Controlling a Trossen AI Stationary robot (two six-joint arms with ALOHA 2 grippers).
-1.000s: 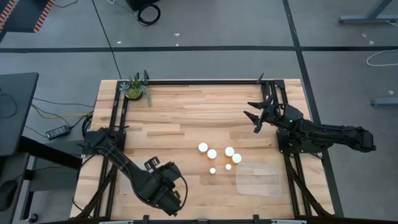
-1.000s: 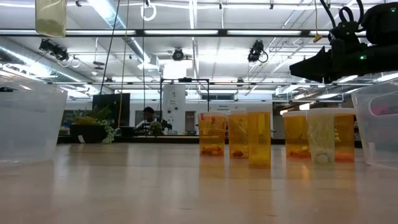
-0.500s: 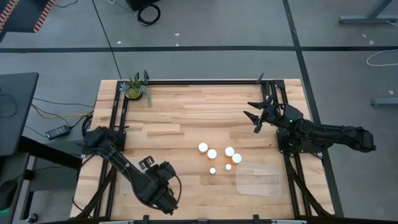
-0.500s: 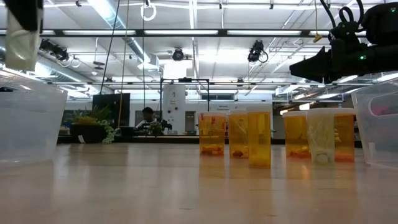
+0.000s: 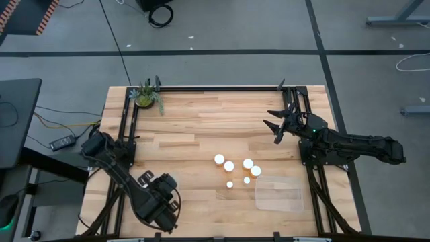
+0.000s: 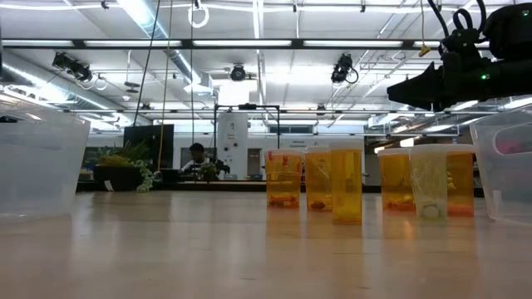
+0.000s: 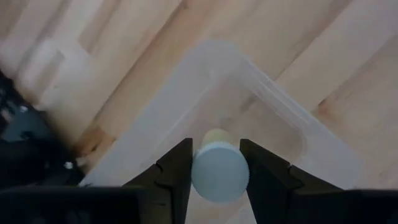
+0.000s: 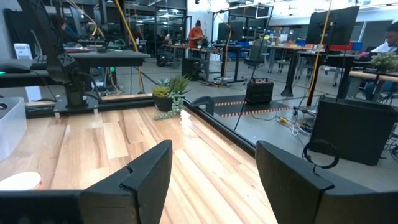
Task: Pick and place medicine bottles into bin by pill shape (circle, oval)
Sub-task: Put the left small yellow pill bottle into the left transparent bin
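The left gripper [image 7: 217, 177] is clamped on a bottle [image 7: 219, 171] — its two dark fingers [image 7: 177, 171] press against either side of the white cap, about half spread. In the left wrist view the held bottle hangs over the corner of a clear bin [image 7: 267, 93], with the bin's floor and the wood of the table [image 7: 348, 74] showing beyond it. From above, the left arm reaches along the table's near left part, and its gripper [image 5: 160, 202] sits near the front edge; the bin under it is hard to make out there.

The right gripper [image 5: 277, 126] waits over the table's right side, well apart from the bottles. Its fingers [image 8: 146, 180] stand apart with nothing between them — only wood and the room beyond show through the gap.

The other bottles [image 5: 229, 166] stand in a loose cluster near the middle of the table, six white caps from above: four larger, two smaller. Just beside them, toward the front right, lies a second clear bin [image 5: 277, 194]. In the low view these bottles [image 6: 347, 188] show as amber cylinders standing upright in a row, apart from the clear bin wall [image 6: 37, 162] at one side and another bin wall [image 6: 507, 162] at the other.

A small potted plant [image 5: 146, 96] sits at the table's far left corner. A person [image 6: 198, 154] shows far off in the room behind.
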